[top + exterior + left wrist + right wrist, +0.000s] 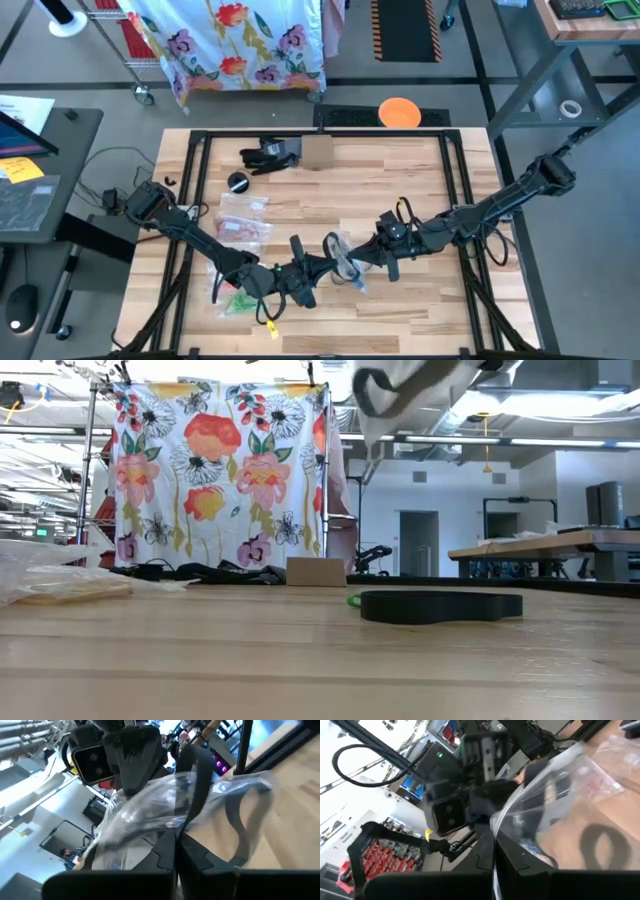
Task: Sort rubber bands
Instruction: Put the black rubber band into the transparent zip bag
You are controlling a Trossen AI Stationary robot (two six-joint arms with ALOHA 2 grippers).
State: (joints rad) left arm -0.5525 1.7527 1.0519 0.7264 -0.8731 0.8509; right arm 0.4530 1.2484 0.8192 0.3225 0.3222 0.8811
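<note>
Work surface: a pale wooden table (400,180) of lengthwise planks, framed by black rails; behind it hangs a floral cloth (235,45) — white ground, red, pink and yellow blooms — on a wheeled metal rack; beyond lie a grey floor, an orange disc (399,112) just past the table's far edge, and a side desk (40,180) at my left. In the low view the room opens into a bright hall with white ceiling beams and a distant workbench (545,550).

On the table: a small brown cardboard box (316,151) at the far edge, black gloves (268,154) beside it, a round black object (238,182), and clear plastic zip bags (245,228) — crinkled, glossy film; one shows reddish rubber bands (238,230), another near my left arm shows green ones (240,300).

My two grippers meet above the table's near middle, facing each other. My left gripper (322,266) has its dark fingers (165,855) pressed together on a dark loop at the edge of a transparent bag (345,262); my right gripper (362,262) has its fingers (507,852) likewise clamped on the same bag's other side; the film stretches, wrinkled and shiny, between them, lifted off the wood; the dark loop (240,827) shows through the film, what it is I cannot tell.
</note>
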